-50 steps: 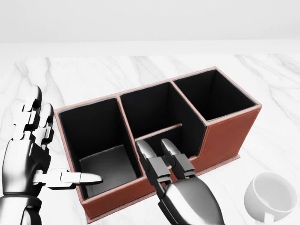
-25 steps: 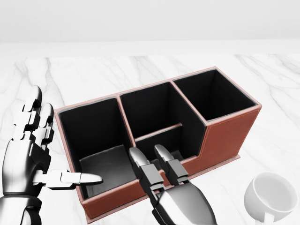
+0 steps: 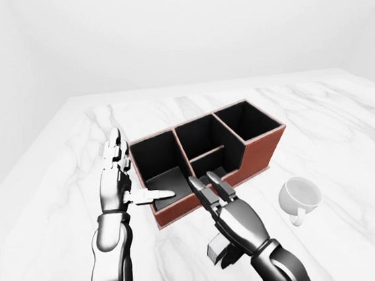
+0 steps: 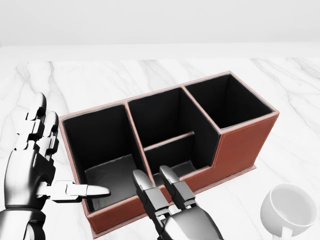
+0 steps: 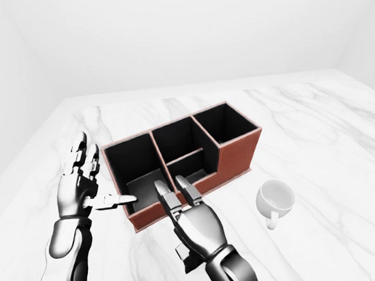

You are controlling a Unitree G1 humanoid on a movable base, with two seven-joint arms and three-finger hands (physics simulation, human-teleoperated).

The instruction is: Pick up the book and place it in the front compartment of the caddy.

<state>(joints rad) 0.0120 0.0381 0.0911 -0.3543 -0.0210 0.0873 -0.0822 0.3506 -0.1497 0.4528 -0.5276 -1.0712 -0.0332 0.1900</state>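
Observation:
The brown caddy with black insides stands on the marble table. It has three tall compartments and a low one at the bottom middle of the head view. I see no clear book; only grey floor shows in the left compartment and the low one. My left hand is open beside the caddy's left wall, fingers up, its thumb reaching over the left compartment. My right hand is open and empty, two fingers pointing at the caddy's lower wall. A grey block under that palm may be its thumb.
A white mug stands on the marble table at the lower right, apart from the caddy's right end. White walls close the scene above the table's far edge.
My right hand has drawn back from the low compartment toward the bottom left of the head view. The left hand and the caddy have stayed put.

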